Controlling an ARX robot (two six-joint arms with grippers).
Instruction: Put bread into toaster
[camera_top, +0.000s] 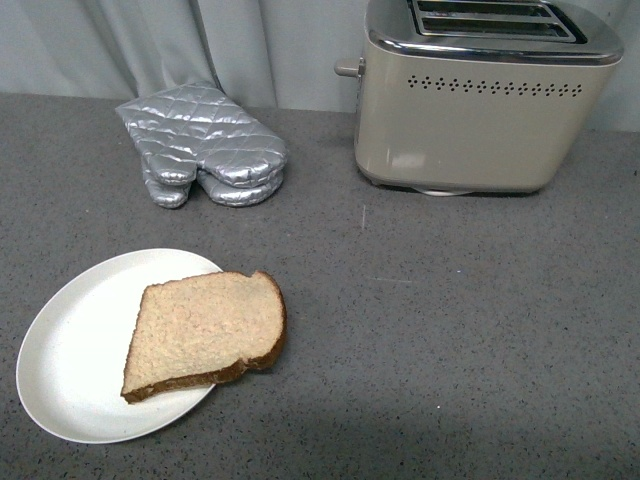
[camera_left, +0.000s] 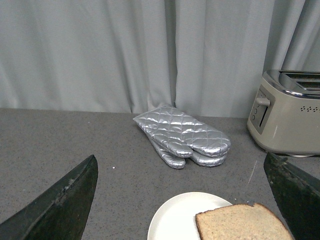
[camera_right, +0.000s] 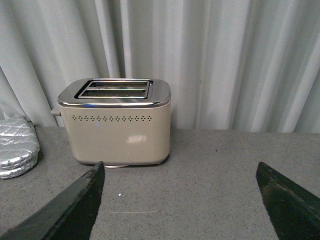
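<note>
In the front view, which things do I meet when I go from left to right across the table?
Plate → bread → toaster. The silver oven mitts are left out: they span the same stretch as the bread.

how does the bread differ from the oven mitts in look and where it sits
The bread is matte light brown with a darker crust; the oven mitts are shiny quilted silver. The bread is one slice lying partly on the white plate; the mitts are stacked on the counter. Both lie flat.
</note>
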